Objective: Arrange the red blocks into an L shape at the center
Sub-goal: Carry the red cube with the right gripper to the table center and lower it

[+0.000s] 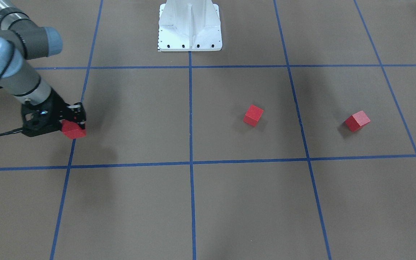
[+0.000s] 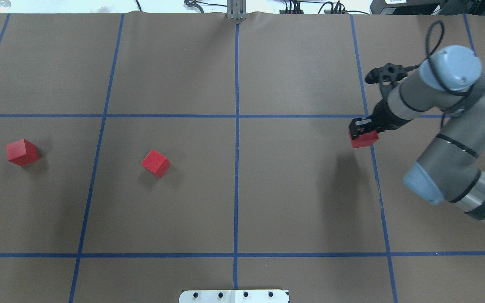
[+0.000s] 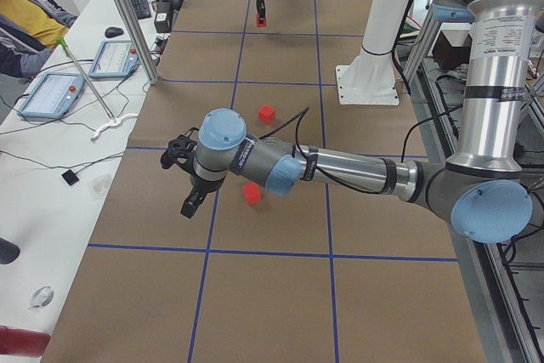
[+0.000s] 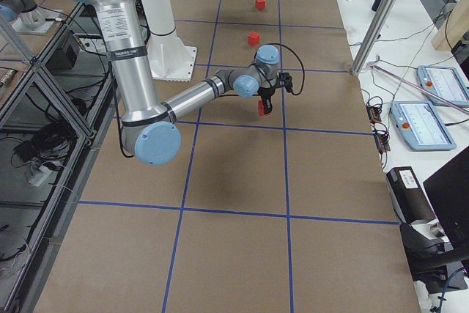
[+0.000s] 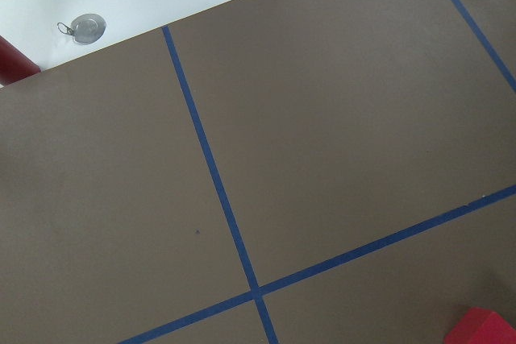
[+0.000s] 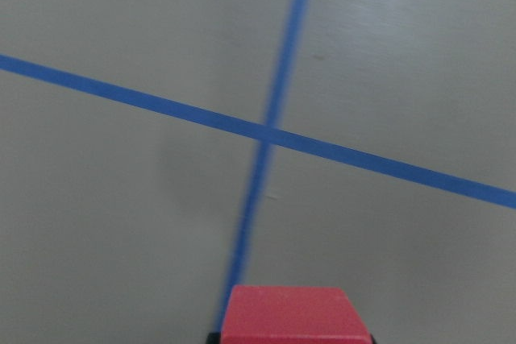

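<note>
Where the right arm's fingers [image 1: 79, 115] meet, they are clenched on a small matte red cube [image 1: 73, 130]. They pinch its upper part from above, so its lower half shows below the black tips. This held cube hangs at the blue tape line [image 2: 376, 185] that bounds the middle squares on the robot's right, in the middle row. Its shadow falls apart from it on the brown paper surface [image 2: 301, 202]. Behind the fingers the black wrist tilts down, and the grey forearm with pale blue joint caps folds back sharply at the elbow toward the robot's right.

Seen from the table's left end, the left arm's fingers [image 3: 189, 203] point down and outward, high over the surface. From that view alone I cannot tell whether they are spread or closed. The left forearm lies nearly level, stretched out from a bent elbow.

A second red cube [image 2: 155, 163] sits on the surface in the middle square just left of the center line [image 2: 236, 185], turned askew to the grid. A third red cube [image 2: 22, 152] sits one square further left, well apart from the second, also askew. All three cubes lie in the same row.
</note>
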Controlling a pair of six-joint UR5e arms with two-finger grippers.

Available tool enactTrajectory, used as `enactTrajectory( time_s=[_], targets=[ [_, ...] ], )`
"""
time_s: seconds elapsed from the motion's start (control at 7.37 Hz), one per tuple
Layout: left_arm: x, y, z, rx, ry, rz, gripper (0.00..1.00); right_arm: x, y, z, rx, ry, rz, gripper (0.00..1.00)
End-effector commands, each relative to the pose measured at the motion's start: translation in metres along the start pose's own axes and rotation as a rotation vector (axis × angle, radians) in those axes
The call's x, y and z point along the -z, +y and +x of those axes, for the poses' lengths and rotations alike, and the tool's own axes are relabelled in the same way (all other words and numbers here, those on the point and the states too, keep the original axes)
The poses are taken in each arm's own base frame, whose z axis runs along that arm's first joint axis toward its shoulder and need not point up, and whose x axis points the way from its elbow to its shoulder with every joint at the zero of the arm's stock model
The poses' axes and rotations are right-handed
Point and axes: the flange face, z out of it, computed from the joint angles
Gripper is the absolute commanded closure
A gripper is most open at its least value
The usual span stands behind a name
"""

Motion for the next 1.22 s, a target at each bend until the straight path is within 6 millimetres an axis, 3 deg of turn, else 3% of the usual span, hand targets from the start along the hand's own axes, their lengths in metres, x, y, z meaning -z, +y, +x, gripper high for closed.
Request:
enactTrajectory(
  time_s=[0.0,0.14,0.27,0.41,0.68,1.09],
  targets=[
    [0.0,0.0,0.0,0.0,0.0,0.0,0.0,0.003,0.01,-0.16,-0.113,0.039,-0.03,1.0],
    [0.0,0.0,0.0,0.001,0.0,-0.001,0.0,-0.001,0.025,-0.207,-0.137,0.035,-0.023,1.0],
    [0.0,0.0,0.0,0.0,0.0,0.0,0.0,-0.013,0.027,-0.255,-0.171,0.034,-0.026,0.98],
    [0.001,0.0,0.001,-0.001,0.0,0.001,0.0,-0.029,0.014,-0.307,-0.204,0.055,-0.021,0.94],
    [0.001,0.0,0.001,-0.001,0.0,0.001,0.0,-0.047,0.018,-0.332,-0.198,0.083,-0.026,0.84],
    [0.0,0.0,0.0,0.0,0.0,0.0,0.0,-0.059,0.026,-0.332,-0.189,0.093,-0.035,0.71]
  ],
)
